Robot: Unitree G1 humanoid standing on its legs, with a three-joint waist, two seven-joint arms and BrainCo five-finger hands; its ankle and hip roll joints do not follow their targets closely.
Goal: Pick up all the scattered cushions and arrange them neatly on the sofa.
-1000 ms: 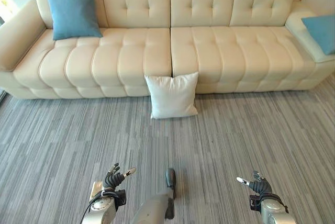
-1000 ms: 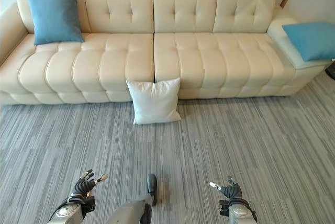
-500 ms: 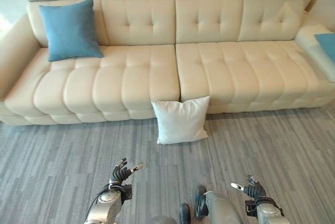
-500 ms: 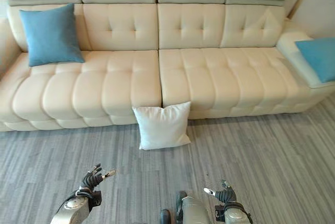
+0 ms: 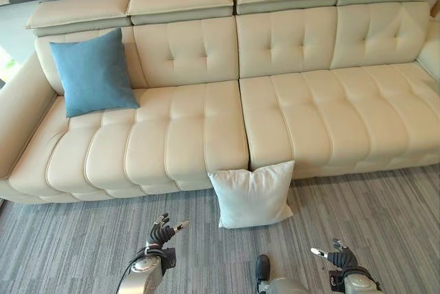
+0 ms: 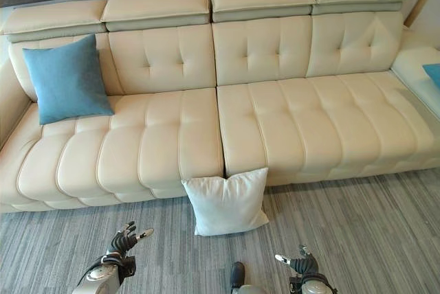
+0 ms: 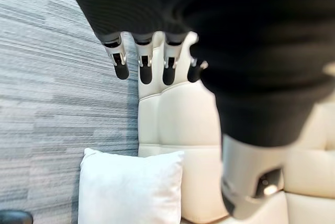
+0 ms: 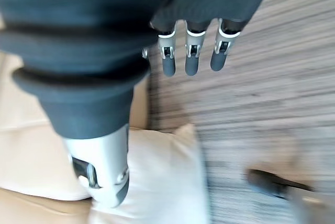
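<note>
My left hand (image 5: 162, 230) hangs low over the grey carpet (image 5: 75, 239) with its fingers relaxed and spread, holding nothing, and my right hand (image 5: 336, 255) sits likewise loose and empty on the other side. Between and ahead of them, the white cushion (image 5: 252, 194) stands on the floor, propped against the front of the cream sofa (image 5: 185, 129) just below the seam where the two seat sections meet. As I see it, the main risk is reaching from too far back: both hands are well apart from the cushion, and a stretch could only nudge its top edge and tip it flat onto the carpet. A one-handed pinch at a corner could also let the soft filling sag and slip out, so I judge that both hands on its sides would be safer. The cushion looks plump, square and plain white, slightly leaning back, its lower edge on the carpet. A blue cushion (image 5: 92, 71) already stands upright against the backrest at the sofa's left end, and a sliver of another blue one (image 6: 433, 74) shows at the far right edge.
</note>
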